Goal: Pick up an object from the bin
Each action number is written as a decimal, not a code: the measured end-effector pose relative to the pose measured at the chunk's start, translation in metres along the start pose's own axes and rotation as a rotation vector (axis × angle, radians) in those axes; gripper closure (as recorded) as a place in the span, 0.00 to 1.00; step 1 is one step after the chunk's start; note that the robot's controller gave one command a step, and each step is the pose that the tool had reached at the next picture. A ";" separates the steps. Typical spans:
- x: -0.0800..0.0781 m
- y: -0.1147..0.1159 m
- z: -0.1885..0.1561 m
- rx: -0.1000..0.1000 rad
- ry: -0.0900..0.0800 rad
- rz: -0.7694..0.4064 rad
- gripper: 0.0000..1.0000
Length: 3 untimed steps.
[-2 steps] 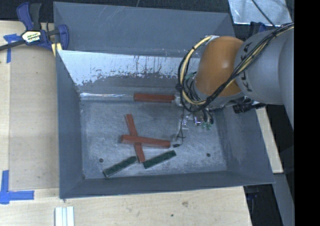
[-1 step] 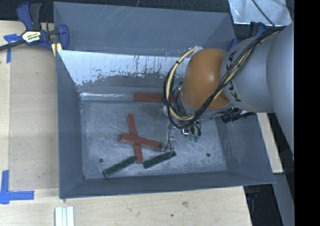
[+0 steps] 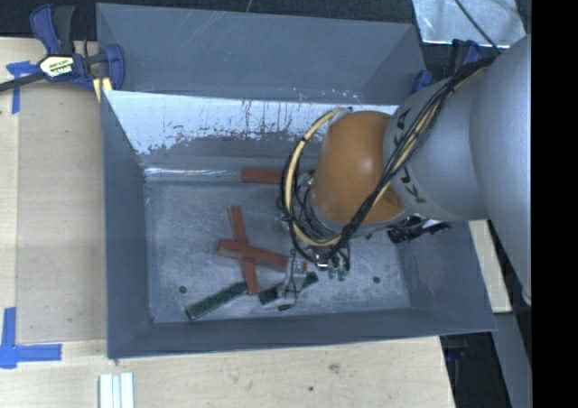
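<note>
My gripper (image 3: 293, 278) reaches down below the orange dome, low over the front middle of the bin floor. Right under it lies a short dark green piece (image 3: 274, 296), and I cannot tell whether the two touch. A longer dark green stick (image 3: 217, 301) lies slanted to its left along the front wall. Two reddish-brown sticks (image 3: 242, 248) lie crossed just left of the gripper, one end reaching close to it.
Another reddish-brown piece (image 3: 262, 176) lies at the back of the floor, near the rear wall. The arm with its dome and cables covers the right middle of the bin. Bare floor shows at the left and the far right.
</note>
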<state>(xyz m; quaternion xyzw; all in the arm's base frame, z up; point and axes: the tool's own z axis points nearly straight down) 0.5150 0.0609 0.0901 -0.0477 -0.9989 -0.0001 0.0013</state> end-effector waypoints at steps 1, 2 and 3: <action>0.013 0.009 0.016 0.000 -0.005 -0.043 1.00; 0.013 0.009 0.016 0.000 -0.005 -0.044 1.00; 0.013 0.013 -0.114 0.000 -0.004 -0.023 1.00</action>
